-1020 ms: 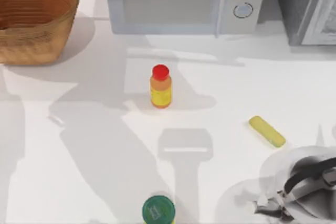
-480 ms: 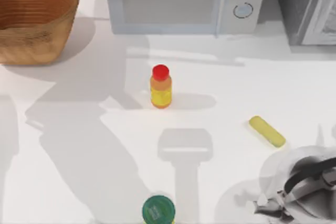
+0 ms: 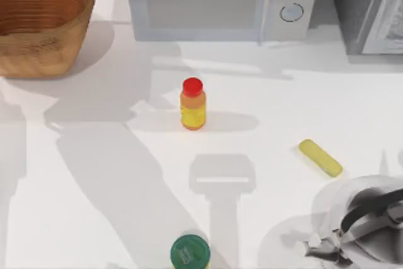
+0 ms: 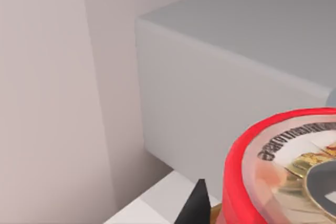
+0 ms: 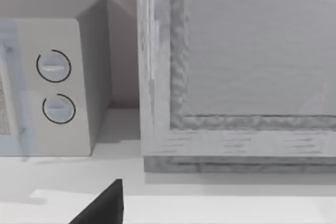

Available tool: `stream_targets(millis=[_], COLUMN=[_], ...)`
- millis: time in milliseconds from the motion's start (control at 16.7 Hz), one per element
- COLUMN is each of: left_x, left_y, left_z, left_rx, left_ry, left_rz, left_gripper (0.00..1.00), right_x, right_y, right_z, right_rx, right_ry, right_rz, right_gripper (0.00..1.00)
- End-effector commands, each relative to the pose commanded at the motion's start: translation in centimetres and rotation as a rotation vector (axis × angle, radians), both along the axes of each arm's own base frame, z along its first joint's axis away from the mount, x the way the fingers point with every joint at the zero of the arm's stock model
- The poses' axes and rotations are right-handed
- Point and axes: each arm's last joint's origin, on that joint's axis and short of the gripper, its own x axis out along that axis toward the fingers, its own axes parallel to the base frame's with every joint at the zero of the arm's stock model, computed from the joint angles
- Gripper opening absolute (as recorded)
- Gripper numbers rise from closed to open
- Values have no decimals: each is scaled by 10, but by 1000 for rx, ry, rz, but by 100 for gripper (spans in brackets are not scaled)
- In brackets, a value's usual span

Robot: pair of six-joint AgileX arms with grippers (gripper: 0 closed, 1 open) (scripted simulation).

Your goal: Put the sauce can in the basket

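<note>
The left pincer (image 4: 202, 208) holds the small red cylindrical sauce can (image 4: 286, 169); in the left wrist view the can sits close against one dark fingertip (image 4: 198, 203), before a grey box-shaped microwave (image 4: 236, 72). The large round woven wicker basket (image 3: 38, 23) stands at the far left corner of the white tabletop (image 3: 94, 174). The right arm (image 3: 368, 225) rests at the near right; whether the right pincer is wide or narrow, I cannot tell.
</note>
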Motion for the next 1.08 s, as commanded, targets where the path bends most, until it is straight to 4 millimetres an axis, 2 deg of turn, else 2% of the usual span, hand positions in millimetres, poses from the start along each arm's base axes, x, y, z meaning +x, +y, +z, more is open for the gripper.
stream_targets(millis=[120, 360, 1080], left_x=[6, 7, 7], left_y=[-7, -8, -8], left_z=[-6, -6, -6], left_rx=[-2, -2, -2], left_ry=[0, 0, 0], left_rz=[1, 1, 1], left_gripper=[0, 0, 90], right_x=[0, 0, 0], right_y=[0, 0, 0], right_z=[0, 0, 0], right_rx=[0, 0, 0], right_ry=[0, 0, 0], right_rz=[0, 0, 0], right_gripper=[100, 100, 100])
